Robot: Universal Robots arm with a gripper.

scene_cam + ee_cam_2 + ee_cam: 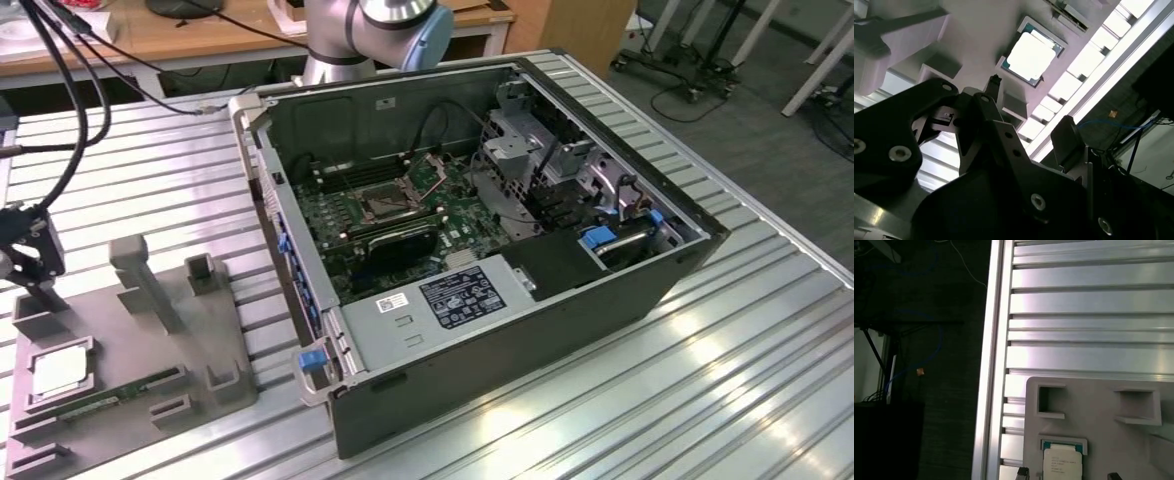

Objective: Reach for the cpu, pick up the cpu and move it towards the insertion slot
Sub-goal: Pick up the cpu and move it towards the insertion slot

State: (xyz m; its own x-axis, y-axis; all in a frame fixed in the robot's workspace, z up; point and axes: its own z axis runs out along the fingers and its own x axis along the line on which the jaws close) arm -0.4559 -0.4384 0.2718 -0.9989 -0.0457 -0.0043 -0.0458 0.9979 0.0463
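Note:
The cpu (60, 372) is a pale silvery square lying flat in a recess of the grey plastic tray (174, 345), at the exterior view's left. It also shows in both wrist views, cpu (1031, 56) and cpu (1063, 461). My gripper (36, 288) hangs above the tray's far left part, a short way behind the cpu. Its fingers stand apart, open, with nothing between them; one fingertip (1023, 472) and the other fingertip (1113, 475) hang behind the cpu without touching it. The insertion slot (387, 206) is a dark square socket on the motherboard inside the open computer case (534, 320).
A long green memory stick (110, 398) lies in the tray in front of the cpu. Upright grey posts (144, 280) rise from the tray. The ribbed aluminium table (694, 390) ends at an edge (991, 365) close to the tray. Cables (67, 90) hang above the gripper.

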